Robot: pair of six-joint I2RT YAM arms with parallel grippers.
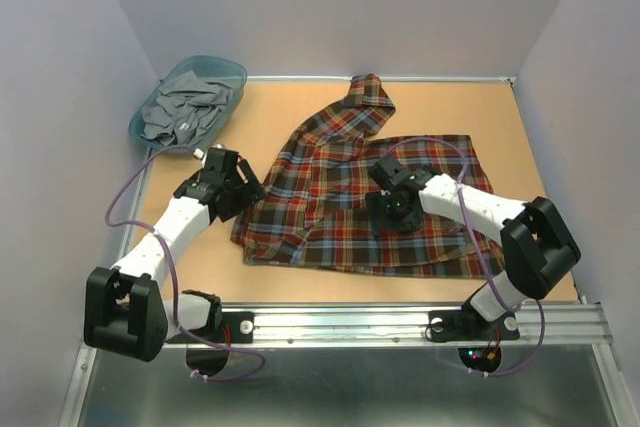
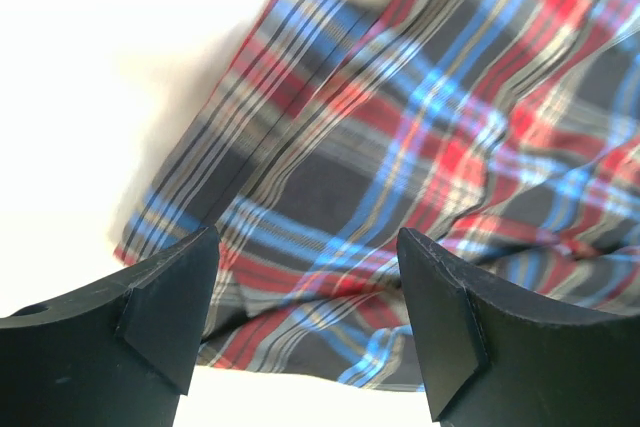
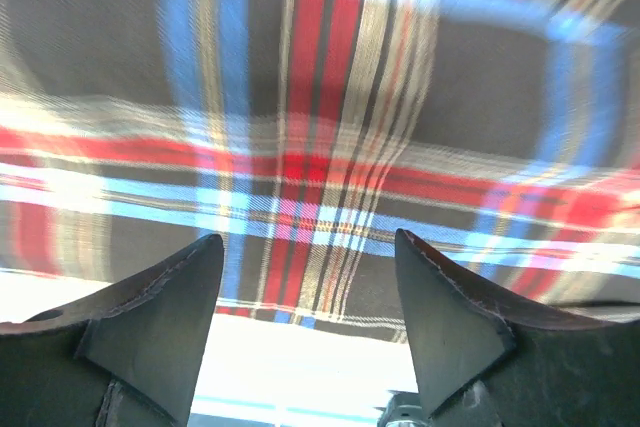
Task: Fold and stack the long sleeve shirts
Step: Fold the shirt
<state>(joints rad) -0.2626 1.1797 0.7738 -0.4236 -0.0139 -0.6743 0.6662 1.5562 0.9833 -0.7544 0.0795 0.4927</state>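
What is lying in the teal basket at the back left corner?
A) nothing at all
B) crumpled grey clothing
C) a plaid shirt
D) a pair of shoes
B: crumpled grey clothing fills the teal basket, while the plaid shirt lies spread on the table.

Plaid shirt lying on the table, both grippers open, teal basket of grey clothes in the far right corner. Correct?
No. The basket stands in the far left corner, as the top view shows. The rest holds: the shirt lies on the table, and the left gripper and right gripper are open.
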